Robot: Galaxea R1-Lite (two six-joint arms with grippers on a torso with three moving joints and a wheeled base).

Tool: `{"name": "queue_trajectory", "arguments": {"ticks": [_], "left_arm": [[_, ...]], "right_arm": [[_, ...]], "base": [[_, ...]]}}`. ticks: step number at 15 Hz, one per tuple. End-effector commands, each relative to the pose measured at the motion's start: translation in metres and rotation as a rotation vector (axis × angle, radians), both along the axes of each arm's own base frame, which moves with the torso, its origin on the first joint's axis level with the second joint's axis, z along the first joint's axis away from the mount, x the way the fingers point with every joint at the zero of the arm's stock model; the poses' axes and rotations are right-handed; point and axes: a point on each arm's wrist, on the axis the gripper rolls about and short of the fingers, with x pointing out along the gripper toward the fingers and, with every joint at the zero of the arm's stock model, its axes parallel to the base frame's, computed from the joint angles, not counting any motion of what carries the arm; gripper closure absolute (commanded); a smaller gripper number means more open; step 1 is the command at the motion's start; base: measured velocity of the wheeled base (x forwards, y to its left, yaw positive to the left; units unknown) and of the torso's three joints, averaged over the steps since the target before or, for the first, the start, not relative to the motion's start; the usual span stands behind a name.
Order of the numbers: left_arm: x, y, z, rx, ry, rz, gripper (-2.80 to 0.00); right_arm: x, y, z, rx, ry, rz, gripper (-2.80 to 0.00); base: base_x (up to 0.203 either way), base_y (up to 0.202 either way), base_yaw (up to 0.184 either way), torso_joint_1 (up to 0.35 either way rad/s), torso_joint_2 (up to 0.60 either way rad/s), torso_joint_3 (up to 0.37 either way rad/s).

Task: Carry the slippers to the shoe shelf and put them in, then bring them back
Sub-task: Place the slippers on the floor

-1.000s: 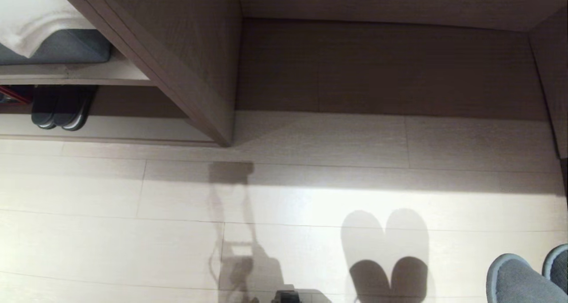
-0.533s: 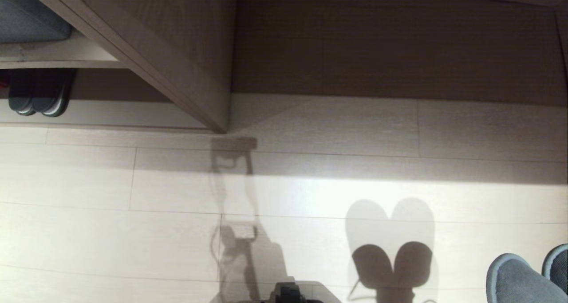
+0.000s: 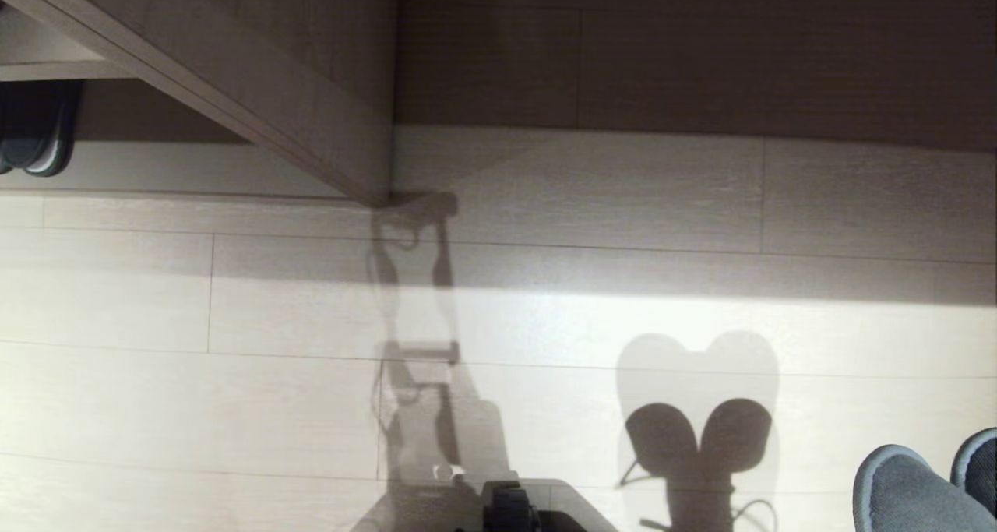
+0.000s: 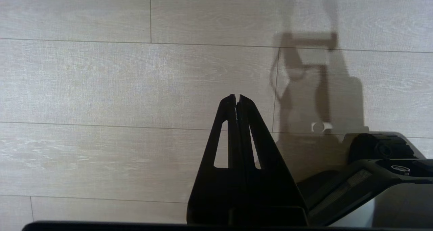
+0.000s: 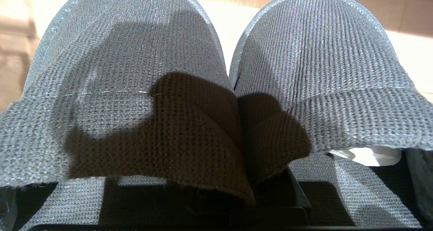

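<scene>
Two slate-grey fabric slippers (image 5: 128, 72) fill the right wrist view side by side, toes pointing away. My right gripper (image 5: 267, 190) is shut on the inner edges of their bands, and the fabric hides its fingertips. In the head view the slippers' (image 3: 903, 493) toes poke in at the bottom right corner, above the floor. The shoe shelf (image 3: 623, 181) spans the top of that view, with a pale base board, a shadowed interior and an upright divider panel (image 3: 311, 88). My left gripper (image 4: 237, 97) hangs shut and empty over the floor.
A darker pair of slippers (image 3: 35, 139) stands in the compartment left of the divider. Pale wood-look floor (image 3: 234, 407) lies between me and the shelf, crossed by shadows of my arms and the slippers. My black base (image 3: 506, 509) shows at the bottom edge.
The whole head view has slid upward, so my body has come down closer to the floor: the shelf now sits higher in the picture and more floor shows. The slippers keep their place in the corner.
</scene>
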Motion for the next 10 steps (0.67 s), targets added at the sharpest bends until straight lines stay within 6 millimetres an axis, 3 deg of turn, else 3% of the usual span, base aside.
{"name": "queue_trajectory", "arguments": {"ticks": [1, 10], "left_arm": [[0.0, 0.0, 0.0, 0.0, 0.0, 0.0, 0.0], [0.0, 0.0, 0.0, 0.0, 0.0, 0.0, 0.0]], "right_arm": [[-0.0001, 0.0, 0.0, -0.002, -0.002, 0.001, 0.0], [-0.0001, 0.0, 0.0, 0.005, -0.002, -0.001, 0.0]], "base": [[0.0, 0.0, 0.0, 0.002, 0.0, -0.203], [0.0, 0.0, 0.0, 0.002, 0.0, -0.196]]}}
